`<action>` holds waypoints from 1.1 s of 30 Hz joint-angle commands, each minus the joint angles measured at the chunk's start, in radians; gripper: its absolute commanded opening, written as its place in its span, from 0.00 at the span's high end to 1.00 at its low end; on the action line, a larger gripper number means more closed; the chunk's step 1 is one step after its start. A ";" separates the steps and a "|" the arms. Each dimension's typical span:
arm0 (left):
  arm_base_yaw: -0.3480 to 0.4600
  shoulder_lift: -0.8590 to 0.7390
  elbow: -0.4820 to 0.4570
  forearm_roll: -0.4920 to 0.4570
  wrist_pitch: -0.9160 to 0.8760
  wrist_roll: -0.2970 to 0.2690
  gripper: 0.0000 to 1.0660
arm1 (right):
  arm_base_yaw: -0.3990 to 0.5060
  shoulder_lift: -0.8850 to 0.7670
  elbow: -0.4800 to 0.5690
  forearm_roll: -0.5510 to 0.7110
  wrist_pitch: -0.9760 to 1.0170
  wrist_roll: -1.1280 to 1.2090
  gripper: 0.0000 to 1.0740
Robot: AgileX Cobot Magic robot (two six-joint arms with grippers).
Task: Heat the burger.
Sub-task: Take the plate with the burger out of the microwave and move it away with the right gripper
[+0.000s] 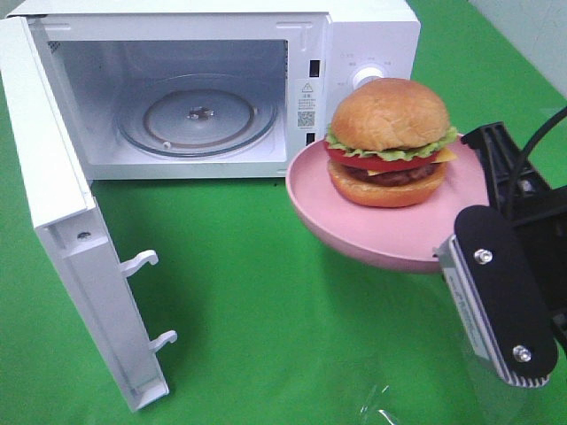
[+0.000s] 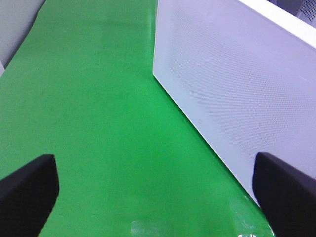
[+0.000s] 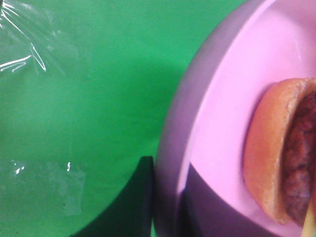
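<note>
Burger [image 1: 389, 142]: carried on plate [image 1: 390, 239], rim pinched by right fingers [image 3: 148, 197], raised clear of worktop [image 1: 266, 292] beside open microwave [image 1: 204, 97]. Left fingers [image 2: 29, 190]: spread wide, empty.

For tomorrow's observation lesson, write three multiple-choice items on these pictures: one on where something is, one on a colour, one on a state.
1. Where is the burger?
A. on the glass turntable
B. on the pink plate
C. on the green cloth

2. What colour is the microwave?
A. black
B. red
C. white

3. The microwave door is:
A. open
B. closed
C. missing

Answers: 1 B, the burger sits on the plate, held up at its rim by the right gripper. 2 C, its body is white. 3 A, the door is swung wide, baring the turntable.
</note>
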 commanded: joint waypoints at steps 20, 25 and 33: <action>0.000 -0.016 0.003 -0.001 -0.009 0.001 0.06 | 0.000 -0.113 0.061 -0.416 0.179 0.631 1.00; 0.000 -0.016 0.003 -0.001 -0.009 0.001 0.06 | 0.000 -0.113 0.064 -0.436 0.207 0.724 1.00; 0.000 -0.016 0.003 -0.001 -0.009 0.001 0.06 | 0.000 -0.110 0.064 -0.533 0.307 0.987 1.00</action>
